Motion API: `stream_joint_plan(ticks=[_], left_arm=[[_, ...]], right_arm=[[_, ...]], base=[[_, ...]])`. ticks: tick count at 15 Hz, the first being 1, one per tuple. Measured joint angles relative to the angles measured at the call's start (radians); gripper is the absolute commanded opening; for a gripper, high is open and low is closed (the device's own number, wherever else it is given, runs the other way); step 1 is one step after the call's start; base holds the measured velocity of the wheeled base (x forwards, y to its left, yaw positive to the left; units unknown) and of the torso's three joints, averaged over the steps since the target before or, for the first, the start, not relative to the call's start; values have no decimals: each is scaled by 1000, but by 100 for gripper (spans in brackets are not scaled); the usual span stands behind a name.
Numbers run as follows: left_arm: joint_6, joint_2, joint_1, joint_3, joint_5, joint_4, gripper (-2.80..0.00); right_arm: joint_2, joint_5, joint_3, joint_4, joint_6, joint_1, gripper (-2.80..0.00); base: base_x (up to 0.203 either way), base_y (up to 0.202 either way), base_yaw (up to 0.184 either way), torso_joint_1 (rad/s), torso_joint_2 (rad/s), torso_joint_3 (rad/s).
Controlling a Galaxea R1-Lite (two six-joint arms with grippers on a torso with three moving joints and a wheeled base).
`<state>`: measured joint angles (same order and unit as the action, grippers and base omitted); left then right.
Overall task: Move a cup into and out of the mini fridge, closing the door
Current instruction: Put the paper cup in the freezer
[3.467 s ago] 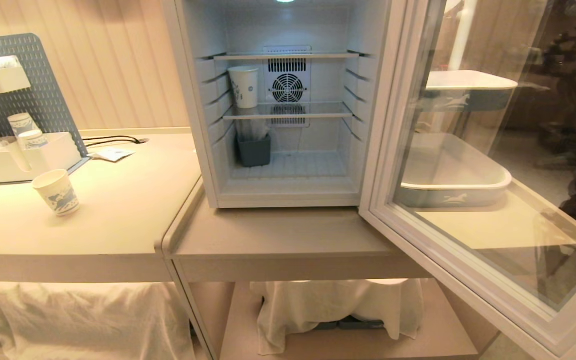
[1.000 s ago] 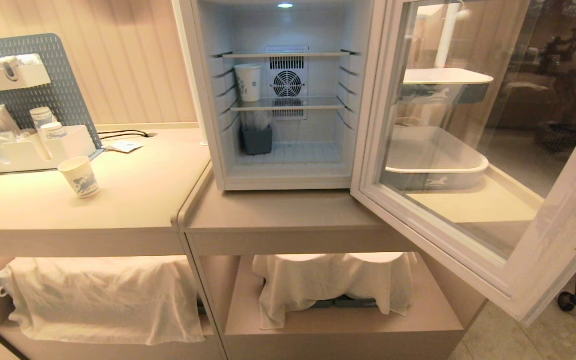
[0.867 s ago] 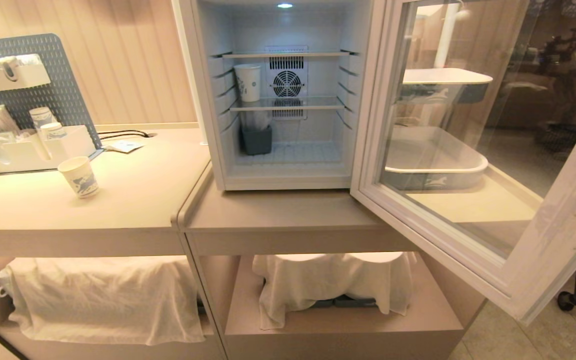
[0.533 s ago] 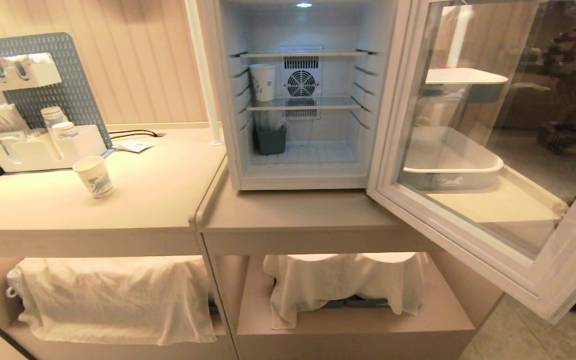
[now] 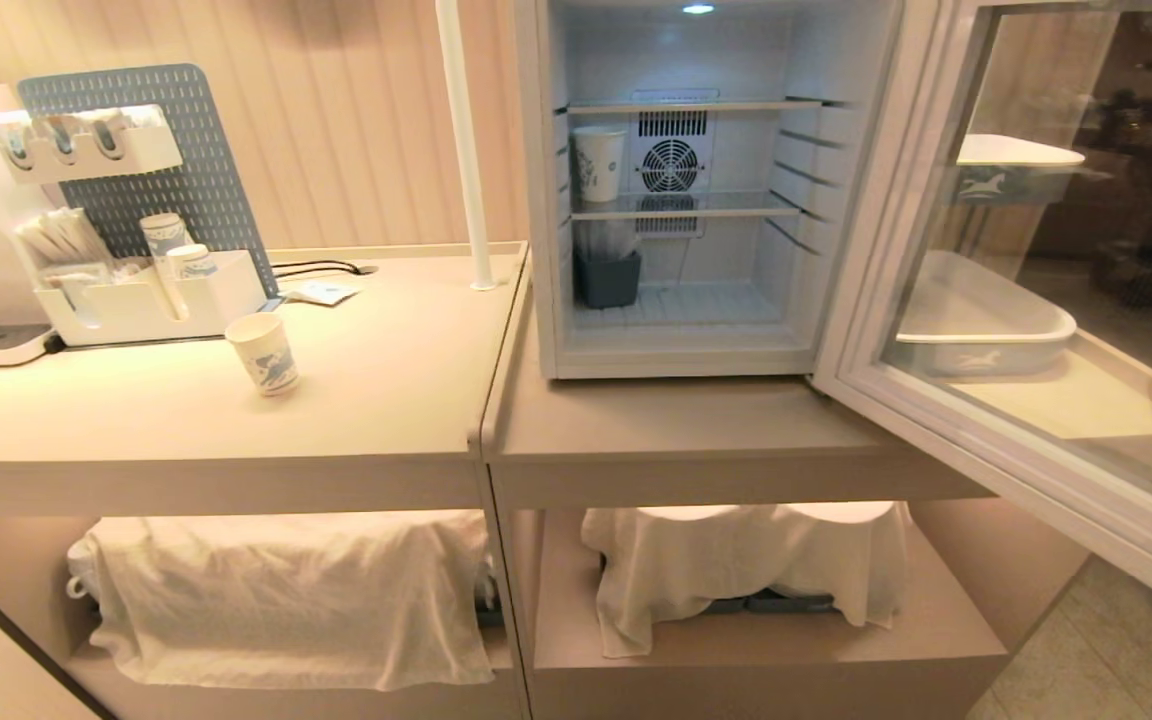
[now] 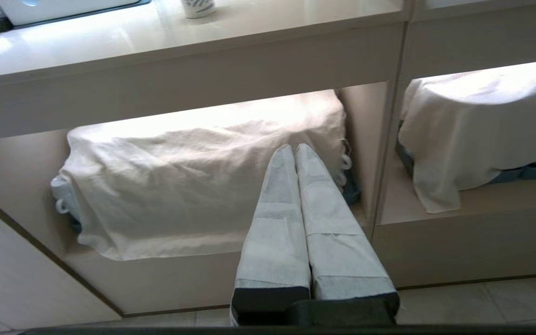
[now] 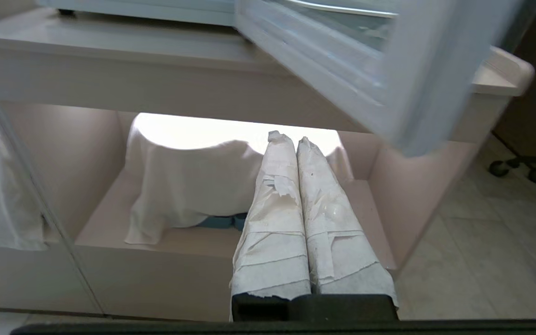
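The cup stands upright on the left counter, near its front half, just in front of a white organiser tray that holds more cups against a blue pegboard; only its base shows at the edge of the left wrist view. Well to its right, the mini fridge sits on the lower right counter with its inside lit. On its middle shelf, at the left, is a second paper cup, and a dark grey bin rests on the fridge floor beneath it. The door is swung wide open to the right, its glass showing white trays beyond. Below both counters, white cloths drape the shelved items. Neither arm appears in the head view. The left gripper hangs low before the left shelf, fingers pressed together and empty; the right gripper does likewise before the right shelf, under the open door.
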<state>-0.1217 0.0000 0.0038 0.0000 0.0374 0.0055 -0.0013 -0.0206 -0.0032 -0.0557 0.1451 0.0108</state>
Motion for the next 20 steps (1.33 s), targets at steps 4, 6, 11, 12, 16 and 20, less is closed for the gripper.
stream_joint_plan(ticks=[4, 6, 11, 12, 16, 20], left_arm=[[0, 0, -1, 0, 1, 0, -280], [0, 0, -1, 0, 1, 0, -280], [2, 0, -1, 0, -5, 0, -280], [3, 0, -1, 0, -5, -1, -280], [7, 0, -1, 0, -5, 0, -280], [12, 0, -1, 0, -6, 2, -280]], right_arm=[[0, 0, 0, 1, -1, -1, -280], [0, 0, 0, 2, -2, -2, -280], [0, 1, 0, -1, -6, -1, -280], [0, 1, 0, -1, -5, -1, -280], [0, 1, 0, -2, -8, -1, -280], [0, 1, 0, -2, -9, -2, -280]], base=[[0, 190, 0, 3, 1, 1], [0, 193, 2, 1, 7, 4], [0, 191, 0, 3, -1, 3], [0, 194, 2, -1, 3, -1], [0, 192, 0, 0, 0, 5], [0, 192, 1, 0, 3, 3]])
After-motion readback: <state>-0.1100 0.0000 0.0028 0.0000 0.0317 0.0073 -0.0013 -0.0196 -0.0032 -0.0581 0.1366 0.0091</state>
